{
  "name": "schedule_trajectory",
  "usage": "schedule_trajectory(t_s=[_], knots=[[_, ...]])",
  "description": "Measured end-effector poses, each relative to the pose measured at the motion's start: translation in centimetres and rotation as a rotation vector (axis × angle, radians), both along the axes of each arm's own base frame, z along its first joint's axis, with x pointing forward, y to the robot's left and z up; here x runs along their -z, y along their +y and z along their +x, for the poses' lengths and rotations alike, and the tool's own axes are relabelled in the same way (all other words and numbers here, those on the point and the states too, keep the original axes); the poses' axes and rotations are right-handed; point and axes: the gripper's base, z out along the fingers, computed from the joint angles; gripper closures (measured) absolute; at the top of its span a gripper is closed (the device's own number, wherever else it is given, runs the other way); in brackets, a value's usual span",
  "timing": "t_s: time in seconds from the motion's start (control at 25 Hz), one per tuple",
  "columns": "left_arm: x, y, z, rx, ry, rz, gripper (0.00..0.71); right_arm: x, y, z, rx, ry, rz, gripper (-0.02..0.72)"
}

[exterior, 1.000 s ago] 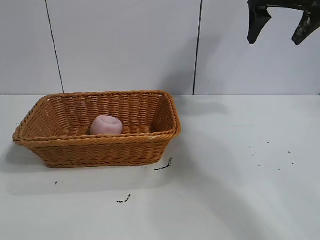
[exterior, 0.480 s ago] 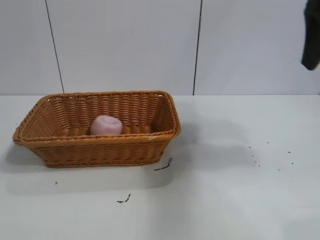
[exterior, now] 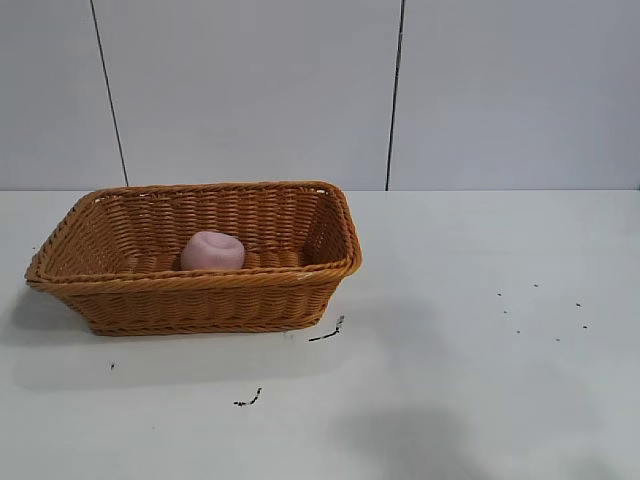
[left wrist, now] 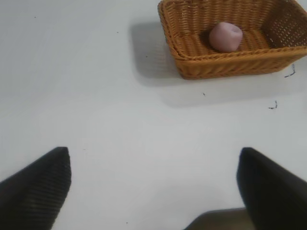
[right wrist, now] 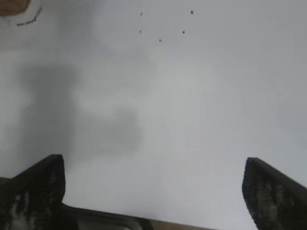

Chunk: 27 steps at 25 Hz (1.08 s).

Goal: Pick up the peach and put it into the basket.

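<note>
The pale pink peach (exterior: 212, 250) lies inside the orange-brown wicker basket (exterior: 200, 295) at the table's left. It also shows in the left wrist view, the peach (left wrist: 225, 36) inside the basket (left wrist: 225, 67). No gripper shows in the exterior view. My left gripper (left wrist: 153, 184) is open and empty above bare table, well away from the basket. My right gripper (right wrist: 153, 184) is open and empty above bare table; a corner of the basket (right wrist: 12, 5) shows at the edge of that view.
Small dark specks (exterior: 545, 312) lie on the white table at the right, and dark scraps (exterior: 327, 333) lie in front of the basket. A grey panelled wall stands behind the table.
The right gripper, high at the upper right a second ago, has moved out of the exterior view to the right. The peach and basket have not moved.
</note>
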Motion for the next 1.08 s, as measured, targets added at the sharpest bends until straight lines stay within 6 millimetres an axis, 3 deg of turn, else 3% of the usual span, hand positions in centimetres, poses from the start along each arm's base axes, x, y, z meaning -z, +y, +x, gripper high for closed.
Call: schedule_trajectory(t_s=[0.4,1.08], knots=[[0.0,0.0,0.0,0.000,0.000,0.000,0.018,-0.3,-0.2,-3.8,0.002,-0.252,0.008,0.014],[0.0,0.0,0.0,0.000,0.000,0.000,0.018,-0.3,-0.2,-3.8,0.002,-0.254,0.008,0.014]])
